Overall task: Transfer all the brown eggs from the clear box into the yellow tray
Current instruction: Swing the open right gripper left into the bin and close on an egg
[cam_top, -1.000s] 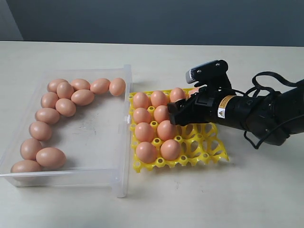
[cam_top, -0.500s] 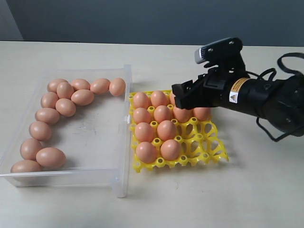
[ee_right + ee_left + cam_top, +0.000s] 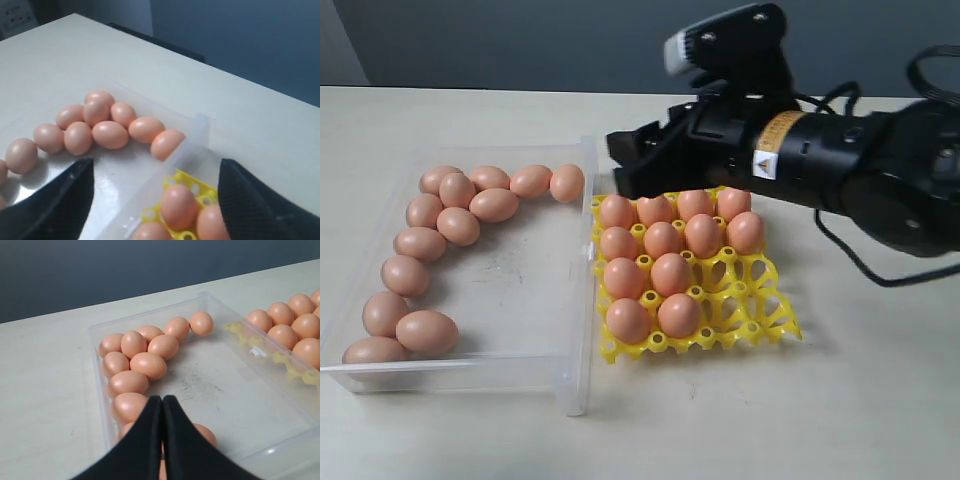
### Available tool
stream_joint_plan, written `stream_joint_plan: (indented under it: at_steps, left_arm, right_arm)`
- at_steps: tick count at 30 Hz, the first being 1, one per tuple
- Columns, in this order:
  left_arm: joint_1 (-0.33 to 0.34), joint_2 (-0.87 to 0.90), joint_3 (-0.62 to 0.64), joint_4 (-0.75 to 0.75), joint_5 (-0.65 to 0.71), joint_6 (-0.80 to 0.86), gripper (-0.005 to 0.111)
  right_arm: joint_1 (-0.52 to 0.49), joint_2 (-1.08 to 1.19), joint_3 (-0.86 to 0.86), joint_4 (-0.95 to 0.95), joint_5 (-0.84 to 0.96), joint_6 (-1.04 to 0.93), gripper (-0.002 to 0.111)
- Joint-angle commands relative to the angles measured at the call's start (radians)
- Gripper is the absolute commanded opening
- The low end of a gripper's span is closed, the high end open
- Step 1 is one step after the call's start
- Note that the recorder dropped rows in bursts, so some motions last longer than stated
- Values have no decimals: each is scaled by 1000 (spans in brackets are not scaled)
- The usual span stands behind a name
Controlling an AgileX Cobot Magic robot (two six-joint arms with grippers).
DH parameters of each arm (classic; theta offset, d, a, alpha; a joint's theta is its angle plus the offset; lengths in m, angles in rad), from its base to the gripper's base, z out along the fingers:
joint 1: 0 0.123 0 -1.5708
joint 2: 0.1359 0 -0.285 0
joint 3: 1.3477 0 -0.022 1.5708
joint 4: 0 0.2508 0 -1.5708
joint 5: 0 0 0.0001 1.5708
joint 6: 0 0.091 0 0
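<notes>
Several brown eggs line the left and far walls of the clear box. More eggs fill the left and far cups of the yellow tray, which sits against the box's right wall. My right gripper hangs open and empty above the tray's far left corner and the box wall. In the right wrist view that gripper spans the box wall, with box eggs beyond it and the tray below. My left gripper is shut and empty in front of the box.
The tray's near right cups hold nothing. The pale table stretches out around the box and the tray. The right arm's black cables loop over the table at the right.
My right gripper has risen off the yellow tray and swung left to the box's far right corner, still open. The right eggs in the tray's far row now show uncovered.
</notes>
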Motion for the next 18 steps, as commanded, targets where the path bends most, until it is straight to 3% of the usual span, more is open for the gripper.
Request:
stream_joint_plan:
  at_steps: [1, 8, 18]
  left_arm:
    - [-1, -5, 4, 0, -10, -3, 0]
    - [-1, -5, 4, 0, -10, -3, 0]
    - [-1, -5, 4, 0, -10, -3, 0]
  right_arm:
    - [106, 120, -181, -1, 131, 8, 66]
    - [243, 382, -488, -53, 348, -28, 66]
    - [270, 722, -924, -17, 659, -192, 62]
